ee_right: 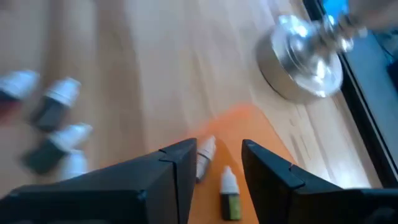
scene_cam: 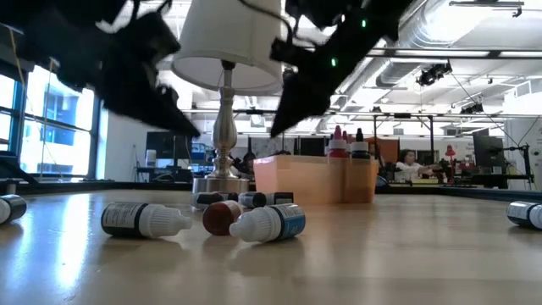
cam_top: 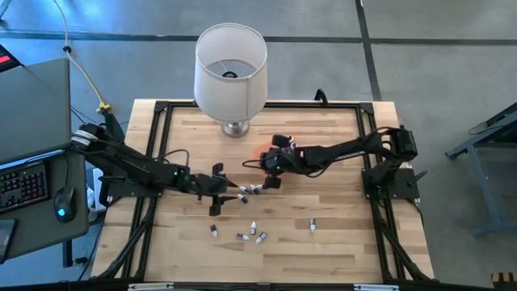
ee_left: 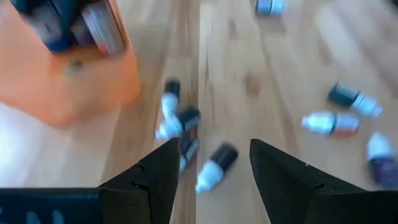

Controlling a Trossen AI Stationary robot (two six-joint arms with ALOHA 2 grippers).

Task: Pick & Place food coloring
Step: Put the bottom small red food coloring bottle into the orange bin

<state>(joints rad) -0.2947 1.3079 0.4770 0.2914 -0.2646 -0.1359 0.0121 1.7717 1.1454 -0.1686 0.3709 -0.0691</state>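
Left gripper (cam_top: pixel 216 191) jaws apart beside scattered food coloring (cam_top: pixel 250 191), right gripper (cam_top: pixel 271 166) jaws seemingly empty over orange tray (scene_cam: pixel 314 179).

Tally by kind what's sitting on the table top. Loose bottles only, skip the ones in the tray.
bottles, loose: about 9 (5 scattered, roughly 4 in a cluster that is hard to split)
lamp: 1
tray: 1
Total: about 11

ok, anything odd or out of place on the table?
Food coloring bottles lie tipped over, strewn loose across the table; only a few stand upright in the orange tray. A lamp sits at the table's far edge.
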